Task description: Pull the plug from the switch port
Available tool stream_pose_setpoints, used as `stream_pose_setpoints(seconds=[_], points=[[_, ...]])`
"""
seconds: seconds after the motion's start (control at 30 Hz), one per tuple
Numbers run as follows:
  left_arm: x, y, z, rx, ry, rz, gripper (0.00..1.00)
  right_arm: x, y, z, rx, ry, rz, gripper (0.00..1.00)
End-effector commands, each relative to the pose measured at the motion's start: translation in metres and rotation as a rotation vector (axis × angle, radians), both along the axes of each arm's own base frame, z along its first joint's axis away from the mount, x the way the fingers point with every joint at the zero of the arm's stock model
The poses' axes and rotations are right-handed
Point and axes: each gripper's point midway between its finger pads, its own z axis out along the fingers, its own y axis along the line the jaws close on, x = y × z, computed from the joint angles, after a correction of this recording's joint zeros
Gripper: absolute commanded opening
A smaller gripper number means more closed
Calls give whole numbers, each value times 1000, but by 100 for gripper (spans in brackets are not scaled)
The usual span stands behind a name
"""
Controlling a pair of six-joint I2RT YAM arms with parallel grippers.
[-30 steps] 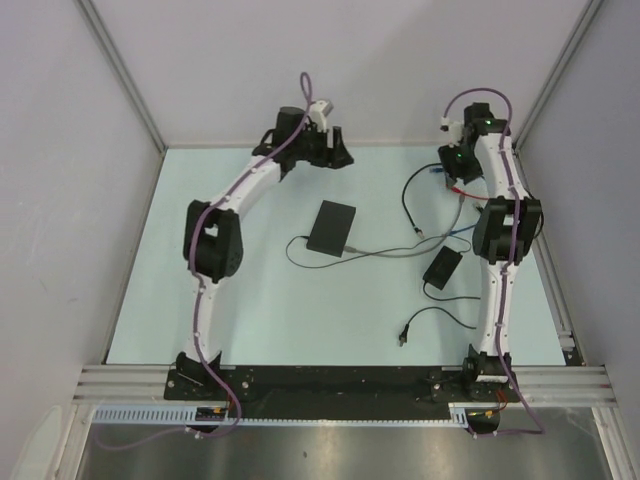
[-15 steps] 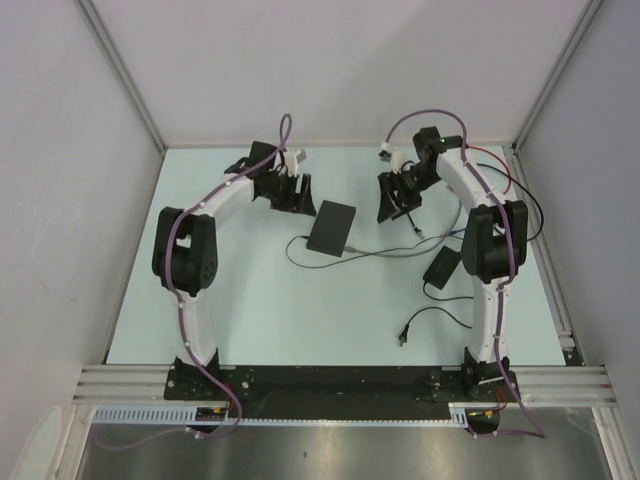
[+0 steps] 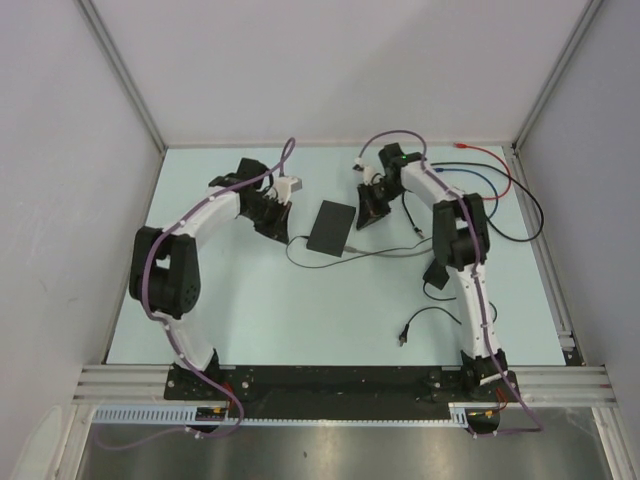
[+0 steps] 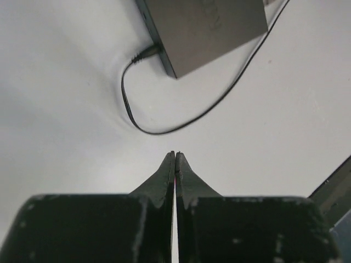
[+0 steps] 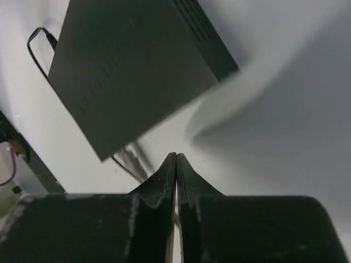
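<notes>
The switch (image 3: 331, 227), a flat black box, lies mid-table. A grey cable's plug (image 3: 353, 247) sits at its near right corner. A thin black lead (image 3: 294, 251) enters its left side and loops on the table. My left gripper (image 3: 279, 227) is just left of the switch, shut and empty. In the left wrist view its fingertips (image 4: 175, 155) meet short of the switch (image 4: 205, 27) and the lead's plug (image 4: 149, 52). My right gripper (image 3: 364, 216) is at the switch's right edge, shut and empty. Its view shows the switch (image 5: 131, 71) close ahead and the blurred grey cable (image 5: 130, 156).
A loose black cable with a plug end (image 3: 403, 338) lies near the right arm's base. Red (image 3: 480, 149), blue (image 3: 496, 186) and black (image 3: 530, 205) cables trail at the back right. The adapter brick (image 3: 432, 273) is partly hidden behind the right arm. Walls enclose three sides.
Both arms have swung in from the back of the table to either side of the switch, and both grippers have gone from open to shut.
</notes>
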Motion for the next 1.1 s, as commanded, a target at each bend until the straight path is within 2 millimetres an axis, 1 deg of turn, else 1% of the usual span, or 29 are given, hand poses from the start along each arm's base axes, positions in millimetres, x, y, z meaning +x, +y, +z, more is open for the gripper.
stream_pose_setpoints(seconds=[0.0, 0.03, 0.07, 0.1, 0.17, 0.23, 0.27, 0.3, 0.33, 0.37, 0.4, 0.43, 0.47, 0.5, 0.53, 0.57, 0.6, 0.67, 0.77, 0.83, 0.93, 0.97, 1.0, 1.07], points=[[-12, -6, 18, -102, -22, 22, 1, 11, 47, -16, -2, -64, 98, 4], [-12, -9, 22, -121, -22, 38, 3, 13, 53, -18, -1, -67, 96, 4], [-12, -11, 24, -138, -22, 42, 4, 21, 59, -16, 18, -91, 84, 4], [-12, -12, 23, -146, -11, 62, 5, 26, 62, -14, 21, -114, 87, 4], [-7, -15, 22, -162, -16, 78, 6, 33, 60, -13, -5, -145, 82, 4], [0, -19, 20, -177, -6, 96, 11, 35, 51, -6, -11, -159, 79, 8], [2, -19, 10, -169, 24, 104, 12, 33, 46, -4, -18, -158, 77, 11], [11, -22, 15, -174, 26, 119, 13, 27, 41, 2, -12, -148, 75, 20], [15, -25, 15, -179, 38, 125, 15, 28, 33, 9, 8, -146, 66, 28], [23, -31, 17, -200, 53, 116, 15, 22, 30, 13, 36, -138, 90, 34], [28, -34, 19, -212, 53, 111, 16, 11, 35, 24, 125, -102, 120, 43], [32, -37, 20, -220, 52, 107, 16, 6, 30, 30, 164, -71, 123, 46], [41, -41, 19, -229, 51, 101, 9, 3, 30, 33, 199, -49, 127, 49], [46, -44, 19, -241, 56, 97, 5, -1, 33, 38, 253, -23, 137, 52], [49, -46, 15, -243, 71, 95, 1, -5, 32, 34, 265, 6, 136, 53], [54, -49, 20, -254, 77, 94, 0, -6, 32, 32, 274, 18, 140, 54], [55, -52, 8, -258, 117, 94, 0, -8, 32, 29, 284, 26, 150, 55], [58, -54, 2, -262, 132, 98, 0, -13, 34, 19, 281, 54, 155, 56], [60, -54, -14, -253, 151, 103, 0, -19, 35, 12, 276, 78, 160, 57], [57, -57, -23, -246, 172, 100, 0, -24, 37, 8, 284, 101, 166, 58], [49, -59, -37, -221, 203, 97, 0, -27, 36, -6, 272, 131, 159, 57], [47, -58, -43, -205, 209, 95, 0, -26, 37, -8, 272, 135, 157, 57], [45, -60, -48, -184, 218, 92, 0, -27, 39, -15, 260, 140, 160, 57], [41, -57, -62, -135, 231, 100, 0, -29, 42, -21, 247, 139, 170, 57]])
